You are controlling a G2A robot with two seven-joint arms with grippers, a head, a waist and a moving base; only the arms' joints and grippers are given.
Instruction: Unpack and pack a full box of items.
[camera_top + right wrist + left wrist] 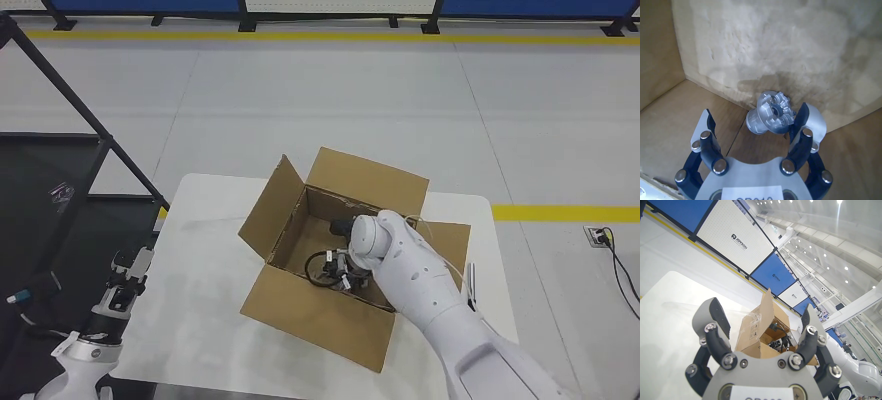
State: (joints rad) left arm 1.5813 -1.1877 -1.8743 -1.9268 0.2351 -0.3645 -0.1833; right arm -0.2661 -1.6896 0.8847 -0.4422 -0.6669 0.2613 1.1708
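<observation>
While the right gripper (755, 108) hangs wide open inside the cardboard box (662, 47), a silver flanged metal part (770, 117) lies between its fingertips, ungrasped. Unpacking seems barely begun: black cables (774, 326) lie inside too. Left gripper (762, 303), also wide open, sits well away.

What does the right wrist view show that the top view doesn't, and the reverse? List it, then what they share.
Right wrist view: a silver metal part lying on the box floor against a wall, within the open right gripper. Top view: the white table, the box's raised flaps, black cables inside it, and the left gripper off the table's side. Shared: the cardboard box's inside.
</observation>
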